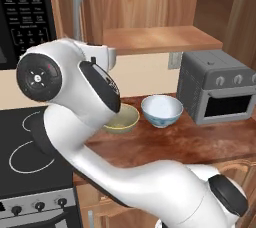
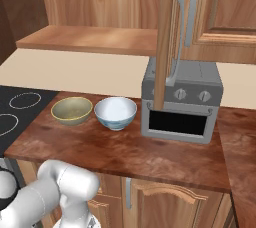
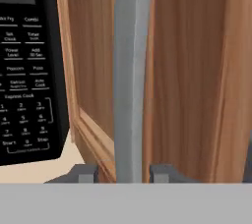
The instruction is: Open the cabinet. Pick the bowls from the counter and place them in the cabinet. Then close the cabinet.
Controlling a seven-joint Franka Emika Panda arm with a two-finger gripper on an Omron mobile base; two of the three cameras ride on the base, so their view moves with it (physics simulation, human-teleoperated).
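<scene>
Two bowls sit side by side on the bench (image 2: 125, 152), between the stovetop (image 2: 20, 109) and the grey toaster oven (image 2: 181, 103): an olive-yellow bowl (image 2: 72, 110) and a white bowl (image 2: 115, 112) with blue markings, both upright and empty. Above them the cabinet (image 2: 100, 2) stands open, its shelf (image 2: 90, 39) bare, one door (image 2: 167, 37) swung edge-on. In the hand view, the hand (image 3: 120, 174) has its fingers (image 3: 84, 174) on either side of a grey bar handle (image 3: 130, 70) beside the microwave (image 3: 27, 70); whether they pinch it I cannot tell.
</scene>
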